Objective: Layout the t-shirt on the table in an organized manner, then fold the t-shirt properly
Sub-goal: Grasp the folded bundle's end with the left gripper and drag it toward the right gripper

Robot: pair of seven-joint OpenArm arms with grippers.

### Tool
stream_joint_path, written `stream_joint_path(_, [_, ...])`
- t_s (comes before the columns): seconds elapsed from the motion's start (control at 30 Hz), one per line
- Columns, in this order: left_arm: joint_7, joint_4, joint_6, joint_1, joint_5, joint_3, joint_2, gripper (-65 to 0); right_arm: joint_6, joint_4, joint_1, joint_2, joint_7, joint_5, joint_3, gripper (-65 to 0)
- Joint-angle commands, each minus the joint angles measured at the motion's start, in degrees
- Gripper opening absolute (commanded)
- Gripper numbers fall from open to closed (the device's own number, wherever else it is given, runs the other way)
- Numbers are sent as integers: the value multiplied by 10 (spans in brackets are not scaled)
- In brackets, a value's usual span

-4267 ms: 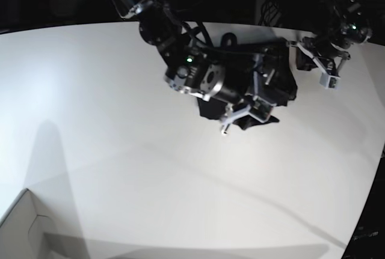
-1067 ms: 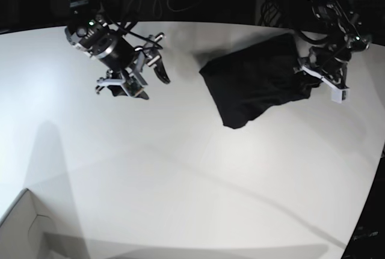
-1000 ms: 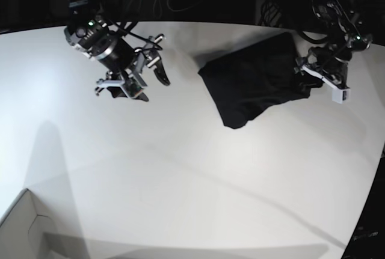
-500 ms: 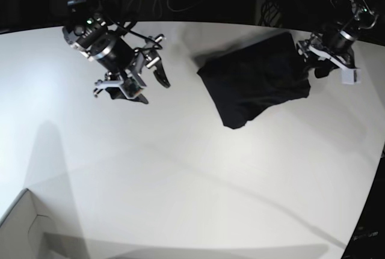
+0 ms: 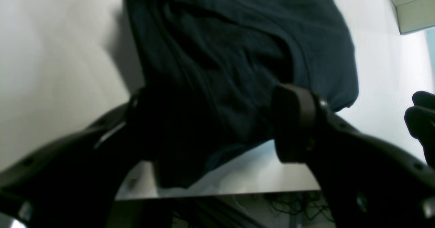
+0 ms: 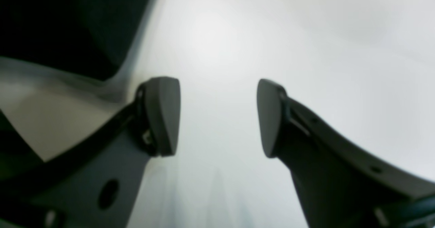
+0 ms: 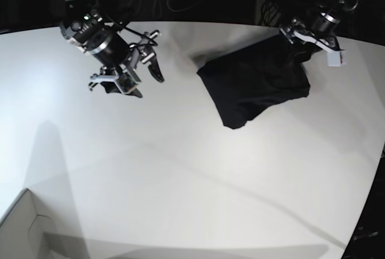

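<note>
My left claw point(image 7: 313, 41) hangs over the far right part of the white surface point(image 7: 180, 169), just above the far right edge of the t-shirt point(image 7: 255, 85). In the left wrist view its two dark fingers point(image 5: 294, 126) stand apart with the black cloth point(image 5: 238, 61) lying behind and between them; whether either pad brushes the fabric I cannot tell, but nothing is pinched, so this claw is released.

The t-shirt sits as a rumpled, roughly four-sided black heap on the far right of the surface, one corner pointing toward the near side, with creases running across it. It lies flat on the surface and nothing holds it up.

My right claw point(image 7: 135, 70) is well apart from the cloth, over the far left part of the surface. In the right wrist view its grey pads point(image 6: 163, 116) are spread wide with only bare white surface point(image 6: 306, 51) showing between them, so it too is released and empty.

At the near left corner of the base view, the edge of a pale cardboard box point(image 7: 21, 226) shows. The same box point(image 5: 413, 7) appears at the top right corner of the left wrist view, beyond the t-shirt.
</note>
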Motion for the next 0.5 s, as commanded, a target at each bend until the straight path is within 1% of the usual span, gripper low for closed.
stream_joint_path(0.0, [-9,2,-4,2,-13,-3,-2,-184,2,10,-1,1,15,11,2,-287])
stream_joint_path(0.07, [-9,-3,-4,3,-13,-22,-1,-184,2,10,-1,4,15,11,3,-287])
stream_joint_path(0.17, [-9,-14,-4,-1,-13,-48,7,-184,2,10,-3,21,15,11,3,-287])
stream_joint_path(0.47, [-3,-73,-4,-32,-13,-50,6,-184,2,10,-11,25,15,11,3,-287])
